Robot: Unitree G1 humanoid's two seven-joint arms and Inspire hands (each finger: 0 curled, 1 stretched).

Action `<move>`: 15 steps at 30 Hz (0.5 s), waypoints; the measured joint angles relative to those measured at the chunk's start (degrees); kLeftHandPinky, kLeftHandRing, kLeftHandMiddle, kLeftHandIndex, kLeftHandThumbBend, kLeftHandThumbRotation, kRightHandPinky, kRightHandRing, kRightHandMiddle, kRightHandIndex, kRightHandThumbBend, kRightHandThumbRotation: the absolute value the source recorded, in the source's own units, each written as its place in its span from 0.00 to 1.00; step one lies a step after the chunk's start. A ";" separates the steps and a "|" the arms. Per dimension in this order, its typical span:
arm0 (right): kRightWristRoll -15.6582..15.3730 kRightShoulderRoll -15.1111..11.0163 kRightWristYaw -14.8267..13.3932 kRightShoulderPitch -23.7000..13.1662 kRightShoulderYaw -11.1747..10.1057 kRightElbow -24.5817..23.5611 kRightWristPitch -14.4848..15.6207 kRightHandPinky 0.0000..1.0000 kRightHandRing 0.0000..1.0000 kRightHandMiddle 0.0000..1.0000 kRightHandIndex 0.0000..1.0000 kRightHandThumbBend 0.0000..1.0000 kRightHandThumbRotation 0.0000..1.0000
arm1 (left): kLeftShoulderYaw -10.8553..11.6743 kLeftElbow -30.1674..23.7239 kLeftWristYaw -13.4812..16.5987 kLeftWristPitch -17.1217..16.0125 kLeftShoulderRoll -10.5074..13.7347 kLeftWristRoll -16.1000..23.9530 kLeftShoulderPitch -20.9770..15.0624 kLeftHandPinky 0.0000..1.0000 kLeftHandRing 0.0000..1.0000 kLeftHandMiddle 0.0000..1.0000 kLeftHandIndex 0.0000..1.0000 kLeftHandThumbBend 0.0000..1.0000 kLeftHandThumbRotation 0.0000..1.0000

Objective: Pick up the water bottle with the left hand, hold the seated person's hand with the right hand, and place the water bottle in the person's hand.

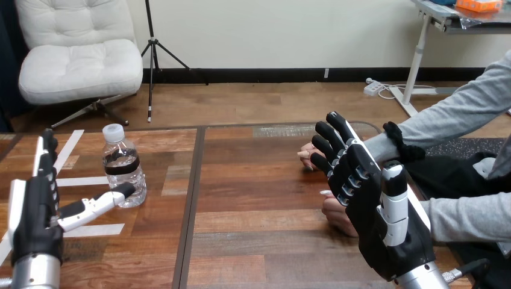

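Counter (253, 241) of brown wooden boards carries everything, and I place it all from the water bottle (123, 168). Well to the right of the bottle my right hand (379, 229) stands raised, its palm toward me, its fingers (339, 127) straight and a little apart, clamped on nothing. Behind it, also well right of the bottle, the person's two hands lie on the wood. The person's hand higher in the view (308, 155) peeps out beside my fingertips, and the person's hand lower in the view (336, 215) shows at my palm's left edge. My hand overlaps both, and I cannot tell whether it touches either.

Left of the bottle and nearer to me, my left hand (35, 211) is held edge-up, its fingers straight and together, pointing away from me. Its thumb (96, 205) stretches rightward so the tip reaches the bottle's lower part; touching or just short, I cannot tell.

The bottle stands upright on the counter, clear, with a white cap and a dark band round its middle. White tape strips (81, 180) lie flat just left of the bottle.
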 measured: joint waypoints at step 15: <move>0.02 -0.01 0.46 0.00 -0.02 0.07 -0.01 1.00 1.00 0.99 1.00 0.93 1.00 | -2.15 7.44 0.56 1.95 2.65 2.65 -6.08 0.99 0.99 0.99 0.99 1.00 0.06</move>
